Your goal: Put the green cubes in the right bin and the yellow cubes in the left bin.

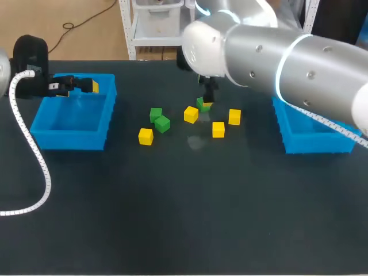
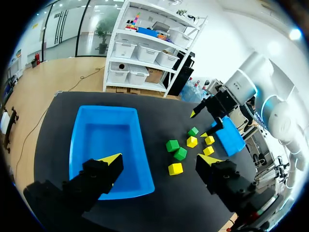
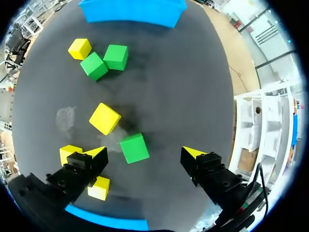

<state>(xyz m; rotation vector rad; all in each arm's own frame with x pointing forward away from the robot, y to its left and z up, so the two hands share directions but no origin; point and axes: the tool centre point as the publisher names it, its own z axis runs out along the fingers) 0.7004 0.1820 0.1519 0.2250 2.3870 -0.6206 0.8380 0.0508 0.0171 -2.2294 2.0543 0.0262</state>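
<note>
We saw three green cubes (image 1: 162, 123) and four yellow cubes (image 1: 218, 129) on a black table (image 1: 172, 201). The left bin (image 1: 72, 140) and right bin (image 1: 313, 144) were bright blue. Our right arm (image 1: 287, 63) was silver-white, its fingertips (image 3: 98, 152) yellow; the cable (image 1: 29, 144) was white.

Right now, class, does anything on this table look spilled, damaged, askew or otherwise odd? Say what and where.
Only a pale smudge on the dark table, near a yellow cube in the middle. It looks like a scuff or residue; I cannot tell which. Nothing else stands out.
</note>
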